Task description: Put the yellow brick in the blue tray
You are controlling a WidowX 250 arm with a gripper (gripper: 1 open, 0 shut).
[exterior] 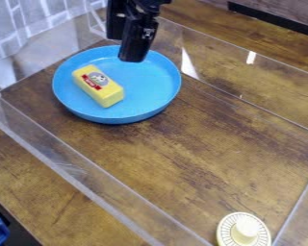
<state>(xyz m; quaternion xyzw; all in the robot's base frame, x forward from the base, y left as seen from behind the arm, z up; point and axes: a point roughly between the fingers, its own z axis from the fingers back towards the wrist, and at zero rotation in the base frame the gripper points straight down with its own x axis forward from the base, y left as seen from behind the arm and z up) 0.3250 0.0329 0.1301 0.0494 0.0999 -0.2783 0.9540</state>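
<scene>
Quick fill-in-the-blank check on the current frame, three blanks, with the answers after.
1. The yellow brick lies inside the ____ tray.
2. The gripper holds ____.
3. The cream disc sits near the picture's bottom ____ corner.

Missing words: blue; nothing; right

Arm (128, 13) steeply downward, fingers (136, 53) parted, empty.

Cream disc (245, 231) cut by bottom edge, blue tray (157, 96) far rim behind the arm

view: single camera | high, angled down on the wooden table (183, 144) (probably front-on) | range: medium
</scene>
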